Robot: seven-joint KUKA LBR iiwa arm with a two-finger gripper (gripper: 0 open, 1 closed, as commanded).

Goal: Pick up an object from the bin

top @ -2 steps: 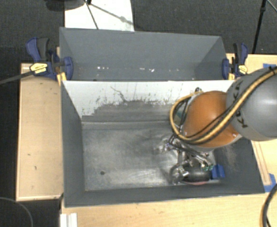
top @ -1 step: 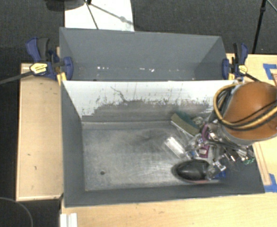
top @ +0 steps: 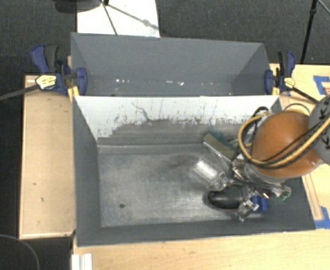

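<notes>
Several small things lie in the bin's (top: 142,184) near right corner. The gripper (top: 239,194) hangs low there, a black rounded object (top: 221,199) touching its left side, a clear, perhaps plastic piece (top: 205,169) just beyond. Whether it is clenched or released, I cannot tell.

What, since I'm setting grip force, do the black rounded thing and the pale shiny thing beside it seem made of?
Black rounded thing: probably plastic or rubber, smooth and dark with a faint sheen; which one I cannot tell. Pale shiny thing: likely clear plastic or film, see-through looking with bright glints; glass is not ruled out.
</notes>
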